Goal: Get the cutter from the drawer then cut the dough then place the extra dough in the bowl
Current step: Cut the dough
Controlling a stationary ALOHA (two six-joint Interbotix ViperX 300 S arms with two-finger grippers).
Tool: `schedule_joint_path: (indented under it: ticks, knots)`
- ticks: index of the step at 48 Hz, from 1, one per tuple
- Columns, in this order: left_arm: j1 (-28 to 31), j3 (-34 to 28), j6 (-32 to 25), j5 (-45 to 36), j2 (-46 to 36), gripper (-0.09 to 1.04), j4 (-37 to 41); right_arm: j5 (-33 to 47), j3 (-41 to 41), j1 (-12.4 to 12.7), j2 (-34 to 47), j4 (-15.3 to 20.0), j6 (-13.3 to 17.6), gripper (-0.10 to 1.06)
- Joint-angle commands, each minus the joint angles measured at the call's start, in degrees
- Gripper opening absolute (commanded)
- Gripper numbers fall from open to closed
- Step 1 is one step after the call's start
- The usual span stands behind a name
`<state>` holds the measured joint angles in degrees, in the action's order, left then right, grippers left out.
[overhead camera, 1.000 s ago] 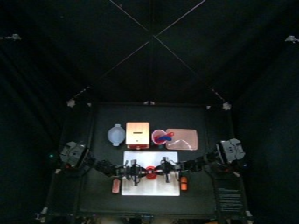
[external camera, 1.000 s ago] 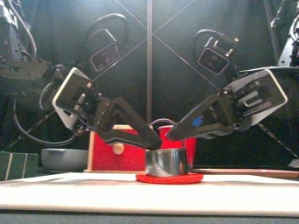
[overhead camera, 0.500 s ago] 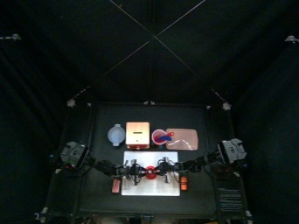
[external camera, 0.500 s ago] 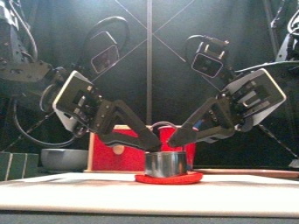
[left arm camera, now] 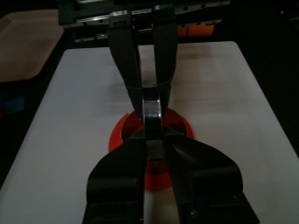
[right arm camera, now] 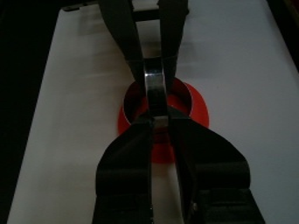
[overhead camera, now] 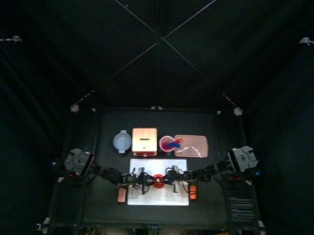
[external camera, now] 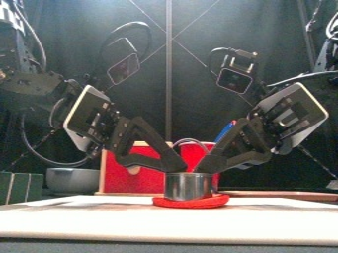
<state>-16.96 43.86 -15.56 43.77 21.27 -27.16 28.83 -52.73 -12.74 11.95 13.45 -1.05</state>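
The round metal cutter (external camera: 189, 184) stands upright on the red dough disc (external camera: 191, 202) at the middle of the white cutting board (external camera: 79, 212). My left gripper (external camera: 169, 171) comes down from the left and is shut on the cutter's rim (left arm camera: 149, 103). Opposite it, my right gripper (external camera: 211, 168) is shut on the other side of the rim (right arm camera: 152, 83). In both wrist views the dough (left arm camera: 126, 136) (right arm camera: 194, 108) spreads out under the thin metal wall. From above, the grippers (overhead camera: 147, 179) (overhead camera: 171, 180) meet over the board (overhead camera: 160, 195).
Behind the board stand the wooden box (overhead camera: 145, 139) with its red drawer front (external camera: 132, 174), the blue-grey bowl (overhead camera: 121, 140) at back left, and the pink tray (overhead camera: 199, 147) with the red cup (overhead camera: 170, 143) at back right.
Both arms have shifted a little, their wrists leaning closer over the cutter. The cutter and dough stay where they were, both grippers still shut on the rim.
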Motion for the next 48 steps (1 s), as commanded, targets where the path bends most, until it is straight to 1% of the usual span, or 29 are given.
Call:
schedule_joint_path:
  ticks: [1,10,16,25,40,48]
  knots:
    - [-0.09,-0.26,0.18,-0.97,-0.18,0.58,0.18,-4.75,-0.7,-0.26,2.9,0.53,0.09,0.41]
    - [0.0,-0.35,0.0,-0.97,-1.76,0.58,1.05,-4.39,0.7,-0.26,2.29,0.53,0.0,0.41]
    - [-0.09,-0.62,-0.35,-0.79,-3.6,0.58,1.93,-4.39,1.23,-0.26,1.76,0.18,-0.62,0.41]
    - [-0.09,-1.23,-3.25,-0.53,-7.03,0.59,3.43,-4.83,1.32,-0.09,1.23,-0.79,-0.62,0.41]
    - [-0.09,-1.41,-4.13,-0.53,-6.68,0.63,3.43,-4.83,1.58,0.0,-0.26,-0.88,-0.53,0.43]
    - [-0.09,-1.58,-4.22,-0.53,-6.59,0.68,3.96,-4.83,1.58,0.0,-0.79,0.0,-0.09,0.46]
